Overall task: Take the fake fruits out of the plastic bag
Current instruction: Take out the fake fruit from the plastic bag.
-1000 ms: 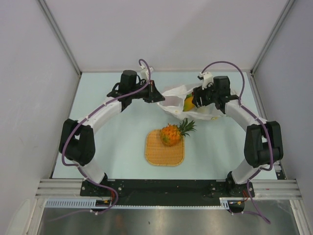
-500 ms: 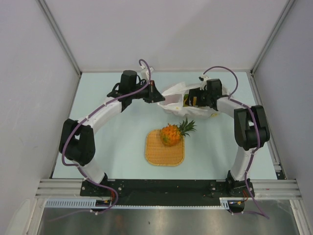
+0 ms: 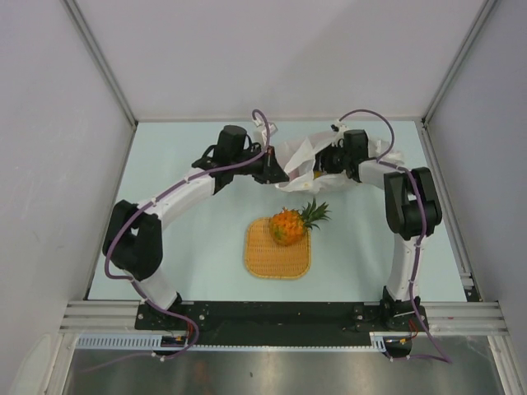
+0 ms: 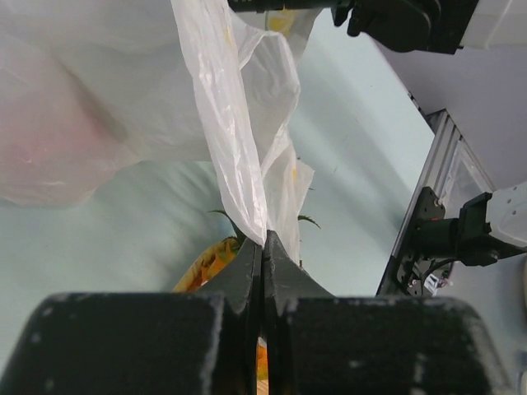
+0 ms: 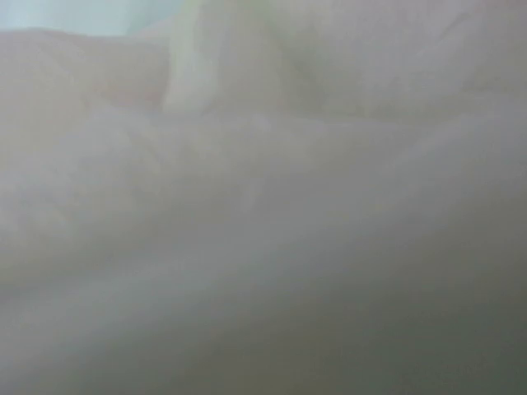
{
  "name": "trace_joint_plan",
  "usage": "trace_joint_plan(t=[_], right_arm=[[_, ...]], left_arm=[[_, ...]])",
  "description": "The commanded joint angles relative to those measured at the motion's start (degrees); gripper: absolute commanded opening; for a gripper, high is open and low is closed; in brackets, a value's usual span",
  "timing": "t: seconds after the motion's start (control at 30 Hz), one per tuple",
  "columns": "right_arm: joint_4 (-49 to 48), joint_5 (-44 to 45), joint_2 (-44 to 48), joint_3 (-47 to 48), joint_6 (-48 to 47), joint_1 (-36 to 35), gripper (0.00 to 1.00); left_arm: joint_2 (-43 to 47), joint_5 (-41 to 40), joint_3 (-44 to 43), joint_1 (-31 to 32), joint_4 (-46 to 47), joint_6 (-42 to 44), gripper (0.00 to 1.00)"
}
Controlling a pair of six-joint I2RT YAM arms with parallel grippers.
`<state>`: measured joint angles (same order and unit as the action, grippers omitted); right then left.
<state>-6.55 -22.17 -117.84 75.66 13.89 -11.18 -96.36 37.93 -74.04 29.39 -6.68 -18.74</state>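
Over the table, top view: the plastic bag (image 3: 298,155) lies bunched and white near the far edge, right of the middle of the table (image 3: 214,239).
Left claw from above: the left gripper (image 3: 277,174) sits at the bag's left lip. Its own body hides the jaws from up here.
Right claw from above: the right gripper (image 3: 319,169) is pushed into the bag's mouth from the right. Film covers the fingers, so I cannot tell whether they are wide or narrow.
Pineapple: the pineapple (image 3: 288,225) lies out on the woven mat (image 3: 276,262) nearer the near edge, apart from the bag.
Left wrist, grip: the fingertips (image 4: 245,276) are pressed flat together on a twisted strip of bag film, which runs taut away from the lens.
Left wrist, contents: a red piece (image 4: 49,156) shows as a blur through the film on the left.
Right wrist: only blurred white film lies against the lens; no fingers or fruit can be made out.
Step in hand: probably reaching in for the next of the fake fruits.
Doing it well: hold the lip raised and taut so the mouth gapes. Close the right claw on hard plastic rather than film, then draw the fruit out without dragging the bag along.
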Motion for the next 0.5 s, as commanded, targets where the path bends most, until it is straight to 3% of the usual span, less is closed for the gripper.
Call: trace_joint_plan(t=[0.0,0.03,0.13,0.47], right_arm=[[-1.02,-7.43,3.22,2.48,-4.83,3.0,0.32],[-0.06,-8.92,4.36,2.56,-6.58,3.7,0.25],[4.95,-13.85,9.98,2.48,-8.96,6.51,0.2],[31.4,-26.42,30.02,1.77,-28.88,6.96,0.16]], left_arm=[[2.31,-2.51,-1.98,1.29,-1.05,3.27,0.0],[2.49,-3.47,-2.16,1.37,-1.06,3.45,0.0],[1.88,-5.84,-2.77,1.38,-1.15,4.24,0.0],[-3.13,-6.91,-9.8,0.85,-1.85,3.81,0.0]])
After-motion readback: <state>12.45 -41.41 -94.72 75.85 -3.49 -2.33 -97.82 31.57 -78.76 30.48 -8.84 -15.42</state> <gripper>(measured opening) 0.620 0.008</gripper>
